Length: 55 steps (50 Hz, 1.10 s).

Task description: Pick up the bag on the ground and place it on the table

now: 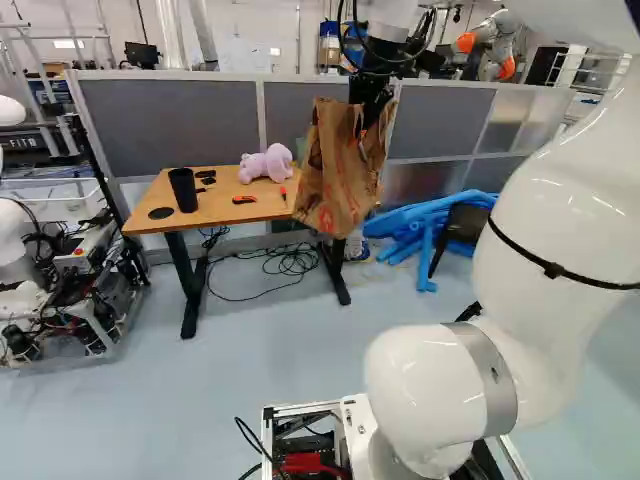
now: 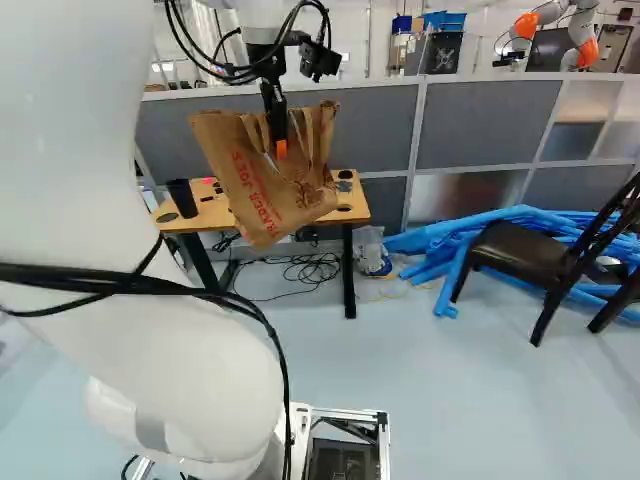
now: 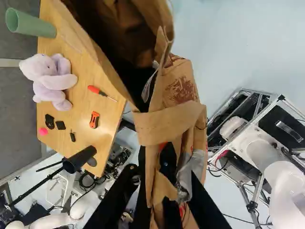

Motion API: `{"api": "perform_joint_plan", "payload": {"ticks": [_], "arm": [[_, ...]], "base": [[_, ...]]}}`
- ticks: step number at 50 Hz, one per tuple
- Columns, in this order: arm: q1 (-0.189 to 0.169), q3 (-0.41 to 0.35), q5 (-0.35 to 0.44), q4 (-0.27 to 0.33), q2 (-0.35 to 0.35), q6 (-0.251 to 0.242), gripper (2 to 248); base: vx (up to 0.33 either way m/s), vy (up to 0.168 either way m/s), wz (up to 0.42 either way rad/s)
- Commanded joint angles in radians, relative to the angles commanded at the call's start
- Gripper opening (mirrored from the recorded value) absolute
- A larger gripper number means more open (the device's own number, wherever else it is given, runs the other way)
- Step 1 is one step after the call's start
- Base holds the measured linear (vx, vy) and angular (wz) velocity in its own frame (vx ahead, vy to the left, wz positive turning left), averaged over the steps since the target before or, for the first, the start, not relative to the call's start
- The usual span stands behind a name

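In the right base view my gripper [image 2: 280, 146] holds the brown paper bag [image 2: 255, 195] by its upper part, and the bag hangs tilted. The bag [image 1: 332, 180] covers the right end of the wooden table [image 1: 225, 208] in the left base view. Seen from the wrist, the gripper [image 3: 166, 155] is shut on the bag's paper near a handle strip [image 3: 167, 125], with the bag's open mouth ahead of the fingers. The table [image 3: 81, 117] lies beside the bag there, its edge partly hidden by the paper. The bag's underside is out of sight.
On the table are a purple plush toy [image 1: 266, 163], black cup [image 1: 184, 190], orange cutter [image 3: 94, 119], screwdriver [image 3: 101, 92] and green cup [image 3: 33, 25]. Blue tubes [image 2: 470, 235] and a dark chair [image 2: 535, 255] stand right. Another robot [image 1: 30, 260] is left; grey partitions [image 2: 490, 120] stand behind.
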<state>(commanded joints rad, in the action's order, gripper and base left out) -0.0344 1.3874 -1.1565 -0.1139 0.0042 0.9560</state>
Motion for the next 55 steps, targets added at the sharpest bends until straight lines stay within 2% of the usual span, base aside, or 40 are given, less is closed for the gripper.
{"api": "perform_joint_plan", "payload": {"ticks": [55], "arm": [[0.000, 0.000, 0.000, 0.000, 0.000, 0.000, 21]], "base": [[0.193, 0.011, -0.022]]}}
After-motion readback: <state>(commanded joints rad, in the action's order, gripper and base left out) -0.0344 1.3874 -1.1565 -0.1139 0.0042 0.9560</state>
